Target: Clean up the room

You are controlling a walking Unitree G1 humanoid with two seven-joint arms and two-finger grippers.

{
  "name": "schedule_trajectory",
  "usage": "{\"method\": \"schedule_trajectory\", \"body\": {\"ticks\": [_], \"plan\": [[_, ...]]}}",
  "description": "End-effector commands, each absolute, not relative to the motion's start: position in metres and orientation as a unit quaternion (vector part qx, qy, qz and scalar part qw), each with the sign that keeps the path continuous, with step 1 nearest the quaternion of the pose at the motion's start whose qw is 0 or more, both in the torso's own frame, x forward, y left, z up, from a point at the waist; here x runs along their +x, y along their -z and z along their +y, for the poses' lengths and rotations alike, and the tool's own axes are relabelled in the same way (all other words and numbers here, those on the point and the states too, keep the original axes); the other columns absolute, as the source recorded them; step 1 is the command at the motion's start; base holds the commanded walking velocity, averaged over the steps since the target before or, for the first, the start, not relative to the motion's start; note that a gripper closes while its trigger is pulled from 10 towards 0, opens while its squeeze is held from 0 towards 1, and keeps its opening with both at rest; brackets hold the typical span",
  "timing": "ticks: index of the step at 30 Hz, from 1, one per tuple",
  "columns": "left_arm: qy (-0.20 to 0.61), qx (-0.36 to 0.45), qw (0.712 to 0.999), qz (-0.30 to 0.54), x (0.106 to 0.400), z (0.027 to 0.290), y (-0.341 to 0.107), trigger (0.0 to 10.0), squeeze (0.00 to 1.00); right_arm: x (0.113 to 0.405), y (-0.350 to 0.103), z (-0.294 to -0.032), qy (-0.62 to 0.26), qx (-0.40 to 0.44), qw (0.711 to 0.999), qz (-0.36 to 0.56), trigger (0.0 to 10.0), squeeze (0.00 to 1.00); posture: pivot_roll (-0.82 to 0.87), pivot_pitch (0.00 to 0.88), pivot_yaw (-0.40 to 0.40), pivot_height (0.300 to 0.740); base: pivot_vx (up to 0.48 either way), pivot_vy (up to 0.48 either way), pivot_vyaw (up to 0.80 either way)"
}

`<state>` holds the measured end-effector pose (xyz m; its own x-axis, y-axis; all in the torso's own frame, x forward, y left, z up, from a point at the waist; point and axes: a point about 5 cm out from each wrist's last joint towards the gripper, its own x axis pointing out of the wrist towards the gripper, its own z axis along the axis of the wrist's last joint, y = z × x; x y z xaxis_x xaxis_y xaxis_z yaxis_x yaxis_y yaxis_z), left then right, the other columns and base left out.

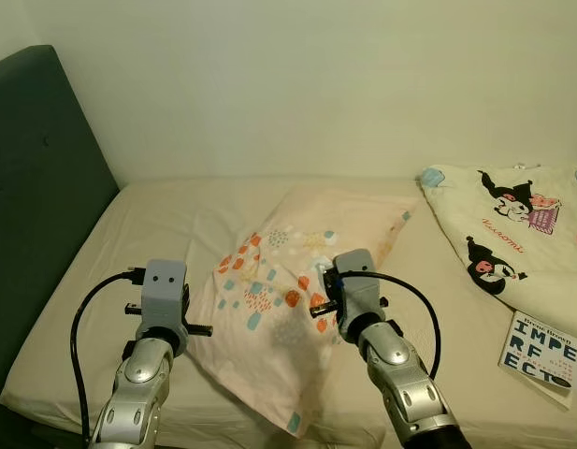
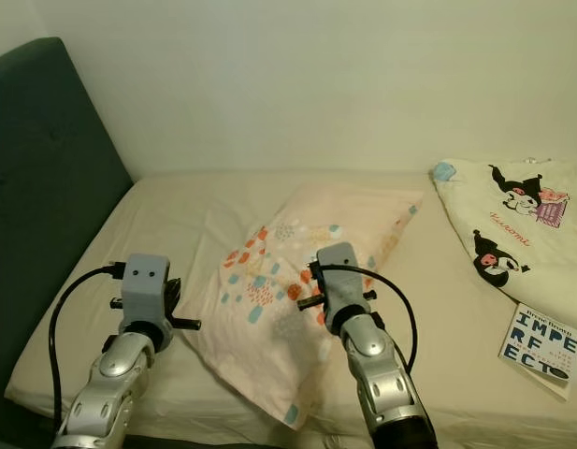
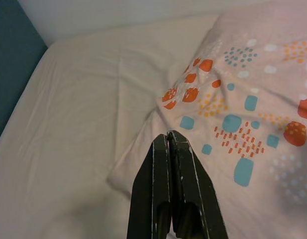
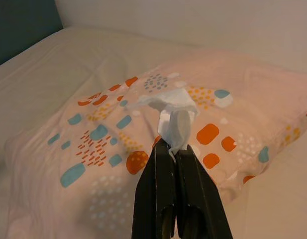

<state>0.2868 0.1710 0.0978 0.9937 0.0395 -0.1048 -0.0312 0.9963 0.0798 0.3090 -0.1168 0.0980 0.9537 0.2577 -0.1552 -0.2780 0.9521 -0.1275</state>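
Right hand (image 4: 174,149): fingers closed on a crumpled white tissue (image 4: 172,119), held just above the patterned pillow (image 1: 288,281) mid-bed. Left hand (image 3: 172,138): fingers pressed together, gripping nothing, near the pillow's left corner. Book (image 1: 542,355) near the bed's right edge, wholly in view. Printed blanket (image 1: 512,229) cropped.
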Motion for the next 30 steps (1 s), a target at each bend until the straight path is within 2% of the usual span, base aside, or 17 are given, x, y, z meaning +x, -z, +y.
{"method": "schedule_trajectory", "body": {"ticks": [1,30], "plan": [[-0.011,0.033,0.998,0.06,0.2838,0.1699,-0.0954,10.0,0.0,0.3054,-0.0913,-0.114,-0.143,-0.069,0.984,0.08,10.0,0.0,-0.09,0.101,0.017,0.708,0.0,0.0,0.0],[-0.004,0.032,0.996,0.078,0.2807,0.1744,-0.0925,10.0,0.0,0.3057,-0.0858,-0.1136,-0.143,-0.043,0.983,0.103,10.0,0.0,-0.08,0.1,0.031,0.708,0.0,0.0,0.0]]}}
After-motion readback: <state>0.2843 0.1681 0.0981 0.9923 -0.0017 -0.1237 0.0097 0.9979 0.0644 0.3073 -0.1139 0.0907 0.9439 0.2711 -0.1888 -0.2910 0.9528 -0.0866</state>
